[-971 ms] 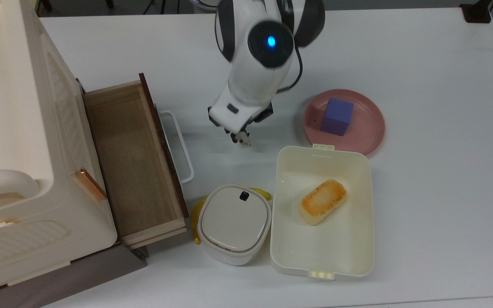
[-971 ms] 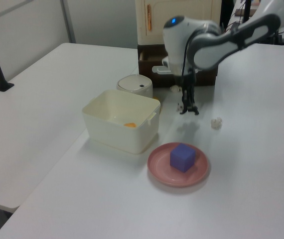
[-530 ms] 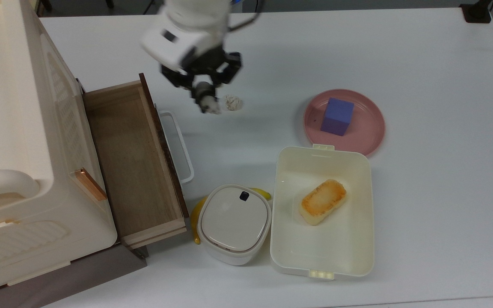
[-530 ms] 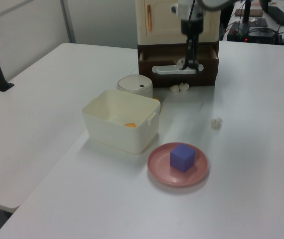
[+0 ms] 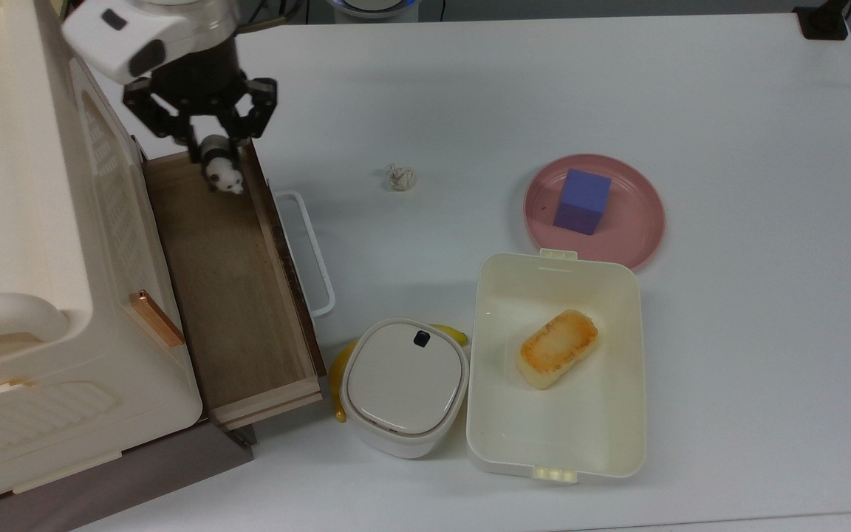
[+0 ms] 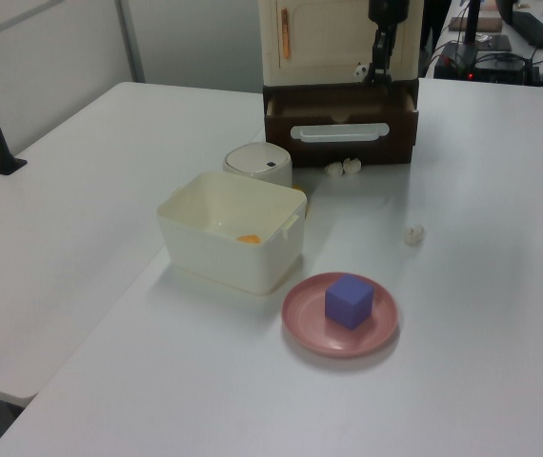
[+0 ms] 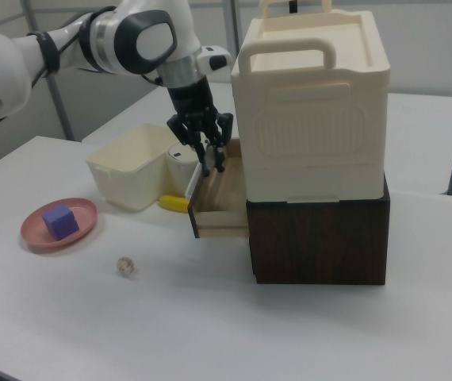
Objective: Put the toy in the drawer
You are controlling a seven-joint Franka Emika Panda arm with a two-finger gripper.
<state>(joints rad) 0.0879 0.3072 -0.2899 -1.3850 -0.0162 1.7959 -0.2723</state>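
My gripper (image 5: 211, 151) is opening around the toy (image 5: 224, 176), a tiny black-and-white panda that hangs from the fingertips. It hovers over the upper end of the open drawer (image 5: 226, 295) in the top view, close to the dark front panel. The drawer is a shallow light-wood tray with a white loop handle (image 5: 309, 251), pulled out of the cream cabinet (image 5: 19, 222). In the left view the gripper (image 6: 378, 74) and toy (image 6: 360, 69) sit above the drawer front (image 6: 340, 129). In the right view the gripper (image 7: 208, 157) hangs over the drawer (image 7: 222, 208).
A small off-white wrinkly ball (image 5: 400, 177) lies on the table right of the drawer. A pink plate (image 5: 636, 236) carries a purple cube (image 5: 583, 201). A cream plastic box (image 5: 617, 443) holds a toasted bread piece (image 5: 557, 347). A white lidded container (image 5: 405, 386) stands beside a banana.
The gripper has swung from the middle of the table to the top view's left, carrying the toy past the wrinkly ball until it hangs over the drawer.
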